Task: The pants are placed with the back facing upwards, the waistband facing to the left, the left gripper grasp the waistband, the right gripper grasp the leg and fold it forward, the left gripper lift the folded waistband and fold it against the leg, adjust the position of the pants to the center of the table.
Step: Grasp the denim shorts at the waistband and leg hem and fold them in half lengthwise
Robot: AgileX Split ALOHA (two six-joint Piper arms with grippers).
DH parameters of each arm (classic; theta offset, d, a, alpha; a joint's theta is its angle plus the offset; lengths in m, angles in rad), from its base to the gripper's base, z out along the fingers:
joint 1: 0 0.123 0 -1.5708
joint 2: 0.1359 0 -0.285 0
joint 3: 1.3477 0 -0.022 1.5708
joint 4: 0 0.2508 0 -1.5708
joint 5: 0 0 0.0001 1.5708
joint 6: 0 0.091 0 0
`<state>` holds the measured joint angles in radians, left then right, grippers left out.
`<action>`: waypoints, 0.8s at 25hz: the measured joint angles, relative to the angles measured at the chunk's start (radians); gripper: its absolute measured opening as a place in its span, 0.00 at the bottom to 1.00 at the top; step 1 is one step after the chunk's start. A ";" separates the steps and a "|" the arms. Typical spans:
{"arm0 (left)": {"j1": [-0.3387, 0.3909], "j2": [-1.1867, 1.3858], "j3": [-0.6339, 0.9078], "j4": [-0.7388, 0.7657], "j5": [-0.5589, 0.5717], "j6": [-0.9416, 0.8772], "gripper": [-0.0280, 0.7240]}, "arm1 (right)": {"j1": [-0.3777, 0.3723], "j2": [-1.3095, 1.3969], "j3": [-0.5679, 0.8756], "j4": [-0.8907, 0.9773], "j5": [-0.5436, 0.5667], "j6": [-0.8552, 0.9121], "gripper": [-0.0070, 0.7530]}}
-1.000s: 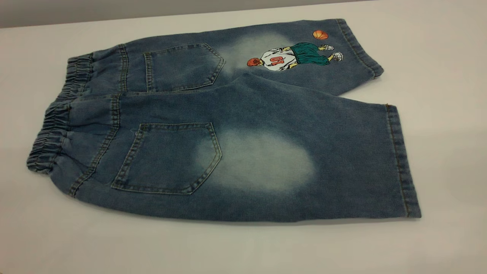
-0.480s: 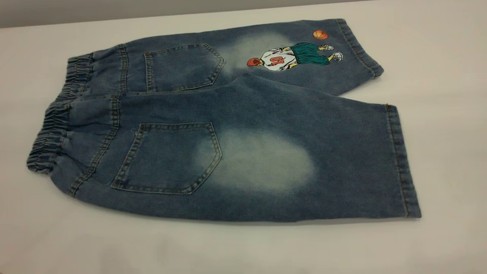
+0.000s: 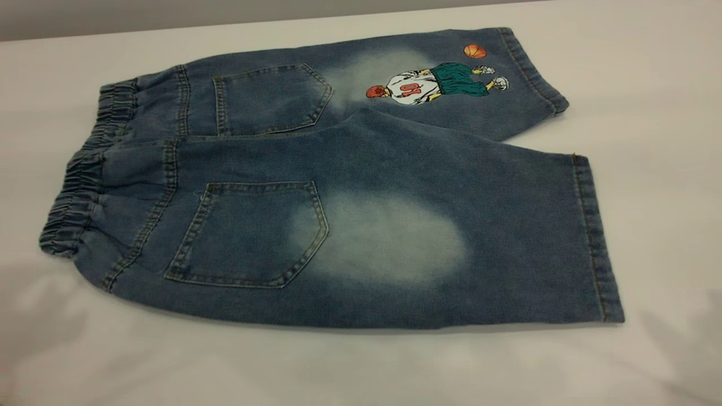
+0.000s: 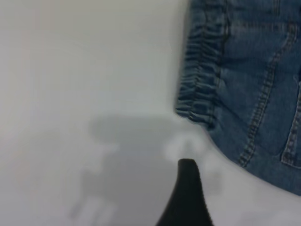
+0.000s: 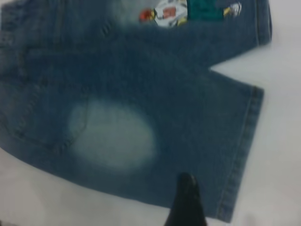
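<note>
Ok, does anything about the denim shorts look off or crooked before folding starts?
Nothing stands out. The pants lie flat on the table, back up, waistband at the left. The leg slightly overlaps the printed leg's inner edge; no damage shows.

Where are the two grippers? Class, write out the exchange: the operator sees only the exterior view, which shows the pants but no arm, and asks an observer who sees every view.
Observer: The left gripper shows in its wrist view over bare table. It is just off the corner of the waistband and apart from it.
Operator: And the right one?
Observer: The right gripper shows in its wrist view at the near edge of the leg that has the pale patch, close to its stitched hem. I cannot tell if it touches the denim.
</note>
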<state>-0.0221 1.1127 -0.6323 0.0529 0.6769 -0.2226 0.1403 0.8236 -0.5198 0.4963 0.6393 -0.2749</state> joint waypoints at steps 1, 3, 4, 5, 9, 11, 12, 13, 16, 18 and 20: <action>0.000 0.043 0.000 -0.002 -0.016 0.000 0.74 | 0.000 0.021 0.000 0.013 -0.015 -0.017 0.64; 0.001 0.118 0.000 -0.002 -0.051 0.000 0.72 | 0.000 0.063 0.000 0.051 -0.041 -0.047 0.64; 0.002 0.158 0.000 -0.002 -0.064 0.000 0.72 | 0.000 0.078 0.000 0.072 -0.056 -0.062 0.64; 0.004 0.192 0.000 -0.002 -0.075 0.000 0.71 | 0.000 0.095 0.000 0.092 -0.070 -0.075 0.64; 0.048 0.338 -0.035 -0.022 -0.112 -0.002 0.70 | 0.000 0.155 0.000 0.175 -0.099 -0.141 0.64; 0.075 0.405 -0.061 -0.041 -0.114 0.004 0.70 | 0.000 0.184 0.000 0.208 -0.099 -0.178 0.64; 0.086 0.434 -0.073 -0.053 -0.120 0.007 0.70 | 0.000 0.196 0.000 0.219 -0.100 -0.190 0.64; 0.091 0.456 -0.088 -0.053 -0.127 0.021 0.70 | 0.000 0.209 0.000 0.233 -0.108 -0.207 0.64; 0.091 0.525 -0.133 -0.088 -0.128 0.057 0.70 | 0.000 0.243 0.000 0.266 -0.135 -0.238 0.64; 0.091 0.576 -0.166 -0.087 -0.139 0.063 0.70 | 0.000 0.263 0.000 0.289 -0.149 -0.258 0.64; 0.091 0.627 -0.196 -0.084 -0.156 0.064 0.70 | 0.000 0.278 0.000 0.305 -0.148 -0.275 0.64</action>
<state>0.0689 1.7392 -0.8280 -0.0310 0.5204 -0.1583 0.1403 1.1019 -0.5198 0.8015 0.4911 -0.5497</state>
